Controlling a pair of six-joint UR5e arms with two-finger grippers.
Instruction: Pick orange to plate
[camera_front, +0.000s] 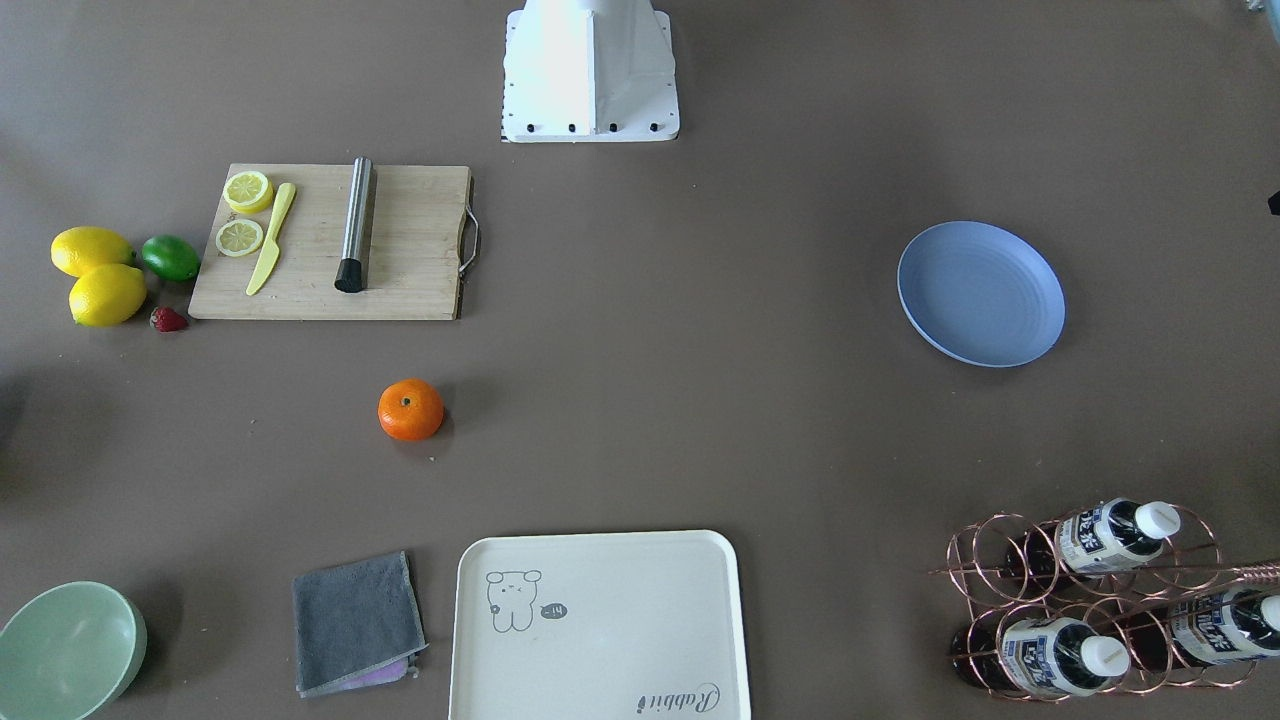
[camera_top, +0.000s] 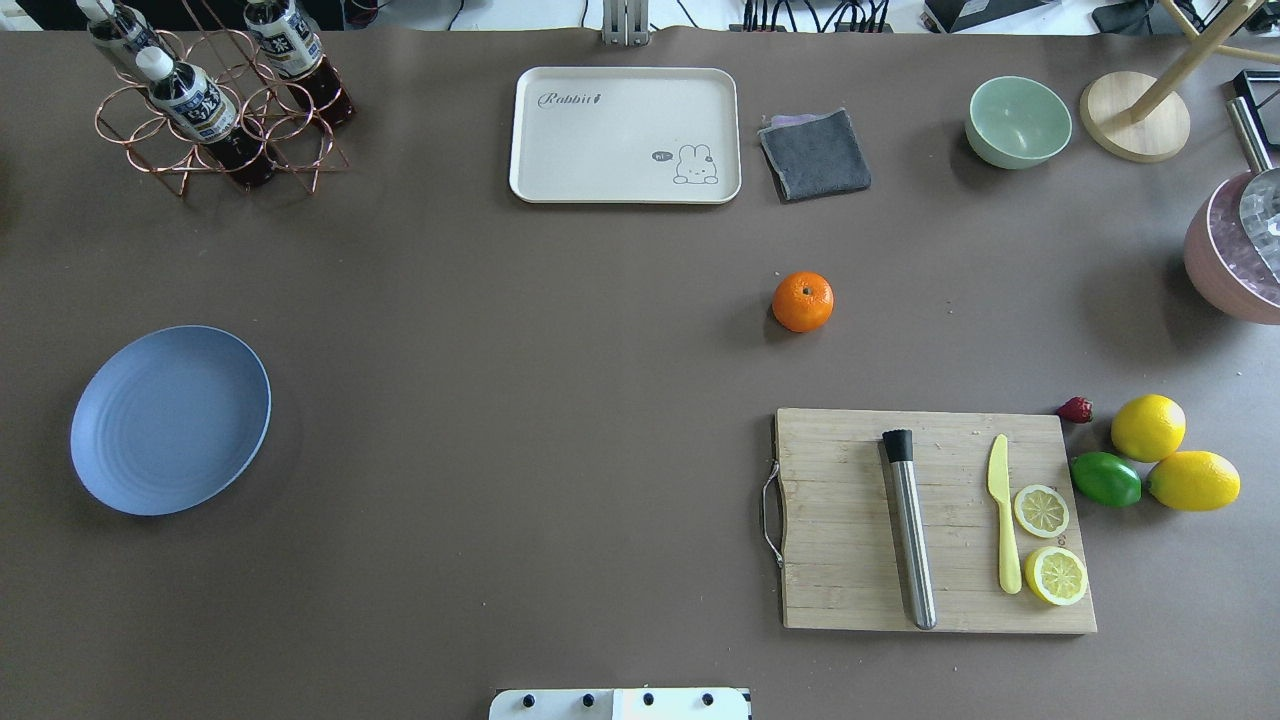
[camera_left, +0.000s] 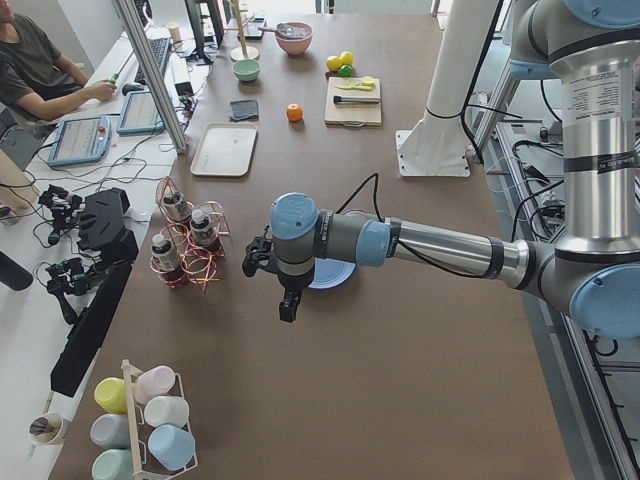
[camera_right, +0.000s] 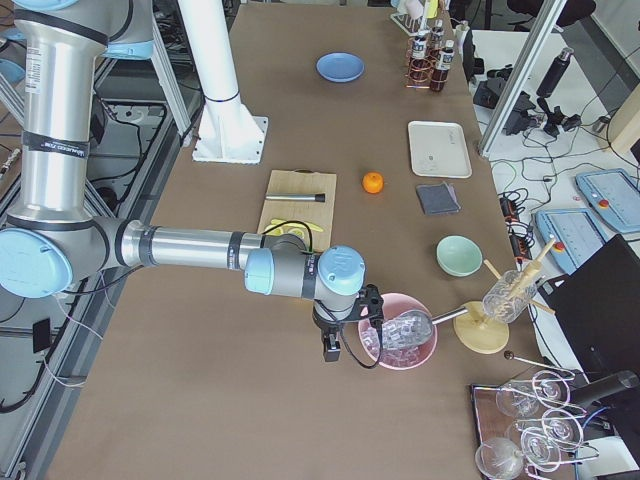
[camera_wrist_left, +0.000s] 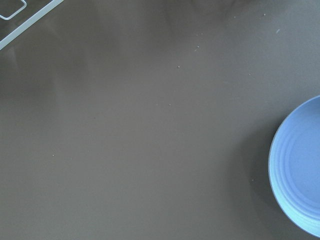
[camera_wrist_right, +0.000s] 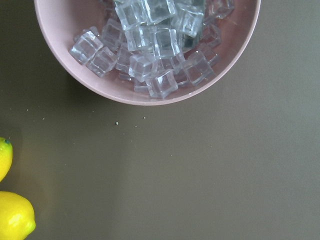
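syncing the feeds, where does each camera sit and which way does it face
Front-facing: across the table, steeply down on the orange; robot's base at top.
Overhead: behind the robot, forward and down; base at bottom.
Exterior left: table's left end, along it; left arm near.
Exterior right: right end; right arm near.
Left wrist: down on plate rim; no body.
Right wrist: down on ice bowl; no body.
Front-facing and overhead share orange and plate.

Bamboo cutting board (camera_top: 840, 480) on my brown desk (camera_top: 500, 400), cream rectangular tray (camera_top: 600, 150), grey cloth (camera_top: 815, 155), pale-green bowl (camera_top: 1018, 121), pink ice-filled bowl (camera_wrist_right: 52, 30)
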